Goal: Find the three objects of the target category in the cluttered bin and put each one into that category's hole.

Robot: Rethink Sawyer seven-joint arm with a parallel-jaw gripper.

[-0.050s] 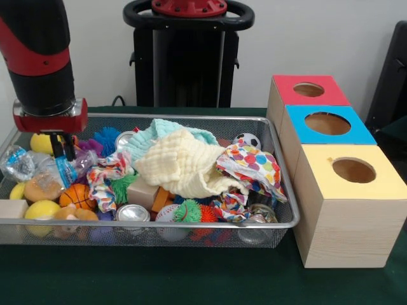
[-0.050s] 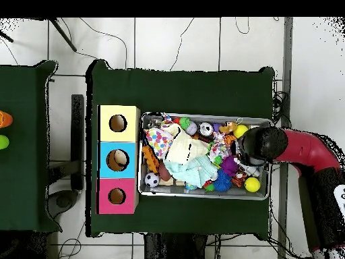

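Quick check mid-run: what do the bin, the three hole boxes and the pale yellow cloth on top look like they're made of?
The bin looks like silver metal wire mesh: see-through walls and a shiny rim. The three boxes look like pale unfinished wood with visible grain on the sides; their tops look painted matte red, blue and yellow. The pale yellow cloth looks like soft crinkled cotton, perhaps muslin, judging by its puckered, folded surface.

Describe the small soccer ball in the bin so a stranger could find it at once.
Start at the wire mesh bin on the green table, and go to its far corner nearest the red-topped box. Just behind the polka-dot cloth sits the soccer ball. It is the only white ball with black patches; the other balls around are yellow, orange or spiky.
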